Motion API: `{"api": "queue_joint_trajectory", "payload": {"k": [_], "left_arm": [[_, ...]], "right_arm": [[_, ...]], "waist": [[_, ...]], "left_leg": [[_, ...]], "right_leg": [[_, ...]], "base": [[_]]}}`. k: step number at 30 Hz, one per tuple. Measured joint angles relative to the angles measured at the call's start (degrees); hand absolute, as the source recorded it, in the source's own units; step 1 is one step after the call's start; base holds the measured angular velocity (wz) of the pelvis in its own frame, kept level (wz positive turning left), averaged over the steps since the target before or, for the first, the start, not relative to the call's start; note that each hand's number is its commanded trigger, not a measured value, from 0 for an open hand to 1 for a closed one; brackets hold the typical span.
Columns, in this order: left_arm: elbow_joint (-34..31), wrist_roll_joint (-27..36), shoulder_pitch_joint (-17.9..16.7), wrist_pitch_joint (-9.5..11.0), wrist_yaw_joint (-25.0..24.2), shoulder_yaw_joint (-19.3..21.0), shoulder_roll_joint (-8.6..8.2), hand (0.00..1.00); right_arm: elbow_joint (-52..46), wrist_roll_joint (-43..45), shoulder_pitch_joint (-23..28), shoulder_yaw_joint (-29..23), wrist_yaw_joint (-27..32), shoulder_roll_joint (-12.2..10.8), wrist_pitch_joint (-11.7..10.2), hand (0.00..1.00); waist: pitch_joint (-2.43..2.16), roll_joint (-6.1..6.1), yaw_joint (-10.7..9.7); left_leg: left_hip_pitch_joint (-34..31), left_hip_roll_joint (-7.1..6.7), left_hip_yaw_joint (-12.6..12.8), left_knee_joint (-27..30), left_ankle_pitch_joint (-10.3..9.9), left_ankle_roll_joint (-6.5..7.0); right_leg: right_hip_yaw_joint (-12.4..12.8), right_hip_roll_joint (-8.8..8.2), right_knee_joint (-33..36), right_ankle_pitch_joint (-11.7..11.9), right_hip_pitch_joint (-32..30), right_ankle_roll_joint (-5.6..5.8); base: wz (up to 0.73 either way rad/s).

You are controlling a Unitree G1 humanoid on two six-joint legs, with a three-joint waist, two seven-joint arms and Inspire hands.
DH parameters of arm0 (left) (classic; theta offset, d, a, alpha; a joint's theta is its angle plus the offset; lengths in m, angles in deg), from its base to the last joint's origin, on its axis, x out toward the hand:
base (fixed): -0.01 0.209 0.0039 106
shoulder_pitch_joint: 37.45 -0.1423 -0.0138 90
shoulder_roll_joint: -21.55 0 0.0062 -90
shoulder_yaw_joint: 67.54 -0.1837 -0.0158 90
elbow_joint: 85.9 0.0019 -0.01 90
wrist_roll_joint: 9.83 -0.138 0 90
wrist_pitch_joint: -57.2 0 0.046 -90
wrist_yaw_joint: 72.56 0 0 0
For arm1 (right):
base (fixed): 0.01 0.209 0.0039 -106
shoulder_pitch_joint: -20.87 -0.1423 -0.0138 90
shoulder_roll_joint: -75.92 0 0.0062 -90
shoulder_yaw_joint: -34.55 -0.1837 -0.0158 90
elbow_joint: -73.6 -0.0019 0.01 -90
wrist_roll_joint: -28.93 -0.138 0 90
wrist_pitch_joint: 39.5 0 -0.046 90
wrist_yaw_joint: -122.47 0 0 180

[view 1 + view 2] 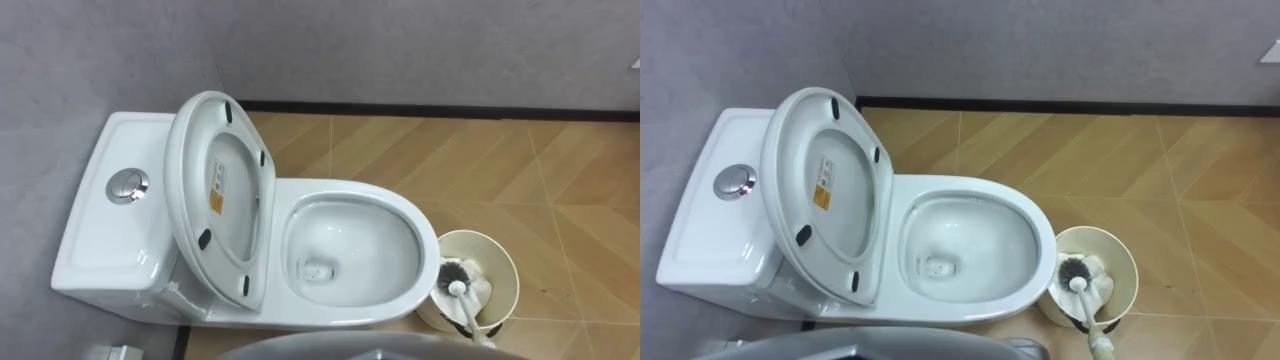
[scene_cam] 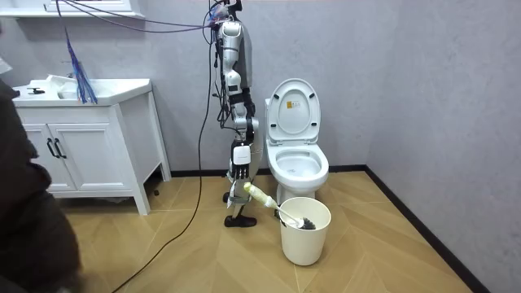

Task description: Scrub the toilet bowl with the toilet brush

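Note:
A white toilet (image 1: pixel 350 250) stands against the grey wall with its seat and lid (image 1: pixel 220 200) raised, and the bowl is open. A cream bucket (image 1: pixel 503 262) sits on the wood floor by the bowl's front. The toilet brush (image 1: pixel 455 272) rests head down in the bucket, its white handle slanting out toward me. In the room view I stand beside the toilet (image 2: pixel 297 163), on the room view's left. My right hand (image 2: pixel 238 183) hangs low, shut on the brush handle (image 2: pixel 264 202), which leads into the bucket (image 2: pixel 305 240).
The tank (image 1: pixel 100 235) with its chrome flush button (image 1: pixel 128 186) is at my left, against the wall. A white vanity cabinet (image 2: pixel 81 138) stands at the room view's left. A person in dark clothing (image 2: pixel 24 212) is at that view's left edge.

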Motion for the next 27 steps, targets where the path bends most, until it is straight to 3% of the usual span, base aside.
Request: {"api": "queue_joint_trajectory", "payload": {"k": [12, 27], "left_arm": [[0.65, 0.66, 0.41, 0.03, 0.00, -1.09, 0.20, 0.00], [1.28, 1.03, 0.53, 3.37, 0.12, -1.00, 0.48, 0.00]], "right_arm": [[-0.21, 0.23, -1.20, -0.01, 1.35, 0.04, -0.92, 0.00], [-4.28, 0.25, -1.78, -2.94, 15.05, 0.03, -6.91, 0.00]], "waist": [[0.04, 0.07, 0.08], [0.23, 0.14, 0.15]], "left_leg": [[0.11, -0.02, 0.25, -0.05, 0.00, 0.00], [0.23, -0.02, 0.19, -0.16, 0.00, 0.00]], "right_leg": [[0.29, 0.01, 0.01, 0.00, -0.03, 0.00], [1.18, 0.16, -0.09, 0.00, -0.19, 0.00]], "base": [[0.00], [-0.01]]}}
